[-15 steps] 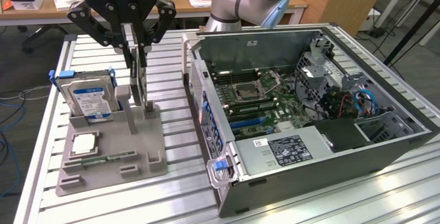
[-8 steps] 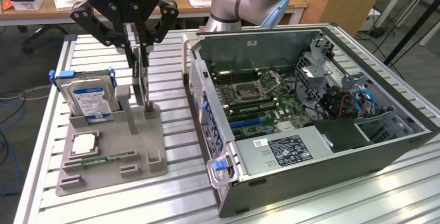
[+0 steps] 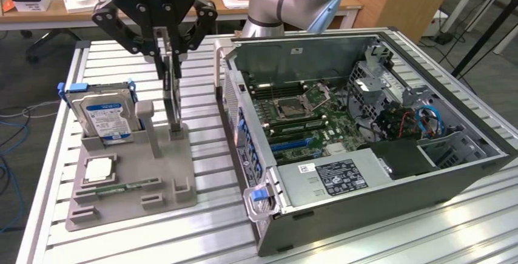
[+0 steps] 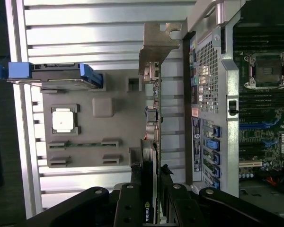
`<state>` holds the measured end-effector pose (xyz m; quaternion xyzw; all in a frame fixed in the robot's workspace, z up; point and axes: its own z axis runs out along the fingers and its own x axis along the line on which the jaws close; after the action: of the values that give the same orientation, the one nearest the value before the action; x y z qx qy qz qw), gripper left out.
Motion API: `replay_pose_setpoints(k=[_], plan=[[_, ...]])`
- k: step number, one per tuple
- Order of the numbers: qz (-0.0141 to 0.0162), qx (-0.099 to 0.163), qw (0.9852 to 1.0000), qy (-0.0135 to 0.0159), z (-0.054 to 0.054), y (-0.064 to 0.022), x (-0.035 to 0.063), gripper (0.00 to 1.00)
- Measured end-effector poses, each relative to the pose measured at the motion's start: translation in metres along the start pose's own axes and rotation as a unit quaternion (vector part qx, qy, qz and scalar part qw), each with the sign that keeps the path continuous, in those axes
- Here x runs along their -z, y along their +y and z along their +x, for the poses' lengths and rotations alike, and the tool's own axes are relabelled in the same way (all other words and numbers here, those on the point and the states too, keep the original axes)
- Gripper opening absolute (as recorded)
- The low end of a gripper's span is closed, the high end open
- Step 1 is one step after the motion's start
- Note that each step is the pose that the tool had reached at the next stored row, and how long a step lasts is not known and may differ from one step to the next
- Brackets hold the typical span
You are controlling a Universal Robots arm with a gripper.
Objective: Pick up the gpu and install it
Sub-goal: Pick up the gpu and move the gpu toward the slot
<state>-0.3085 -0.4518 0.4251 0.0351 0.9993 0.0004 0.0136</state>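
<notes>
At the exterior view's left, a silver hard drive (image 3: 104,115) with a blue-white label and blue side rails is standing upright in a grey moulded plastic holder (image 3: 166,182). The holder is resting on a slatted aluminium table (image 3: 389,240). Nearer the camera, a square silver processor chip (image 3: 97,169) is lying flat in the holder, and a narrow green memory stick (image 3: 128,187) is standing on its long edge in the holder's slots. Further right, the gpu (image 3: 171,106), a thin dark green circuit-board card with a silver metal bracket, is standing on edge at one of the holder's slot posts. I cannot tell whether its lower edge is seated there. The black two-finger gripper (image 3: 167,57) is clamping the card's upper edge, its fingers pressing on both faces. At the exterior view's right, a dark grey open computer case (image 3: 453,176) is lying on its side, exposing a green motherboard (image 3: 301,113).
</notes>
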Motion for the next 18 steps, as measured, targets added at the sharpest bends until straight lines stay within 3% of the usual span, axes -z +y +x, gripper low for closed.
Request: replay_pose_setpoints(k=[18], plan=[[0.0000,0.000,1.0000,0.0000,-0.016,0.0011,-0.0004,0.26]])
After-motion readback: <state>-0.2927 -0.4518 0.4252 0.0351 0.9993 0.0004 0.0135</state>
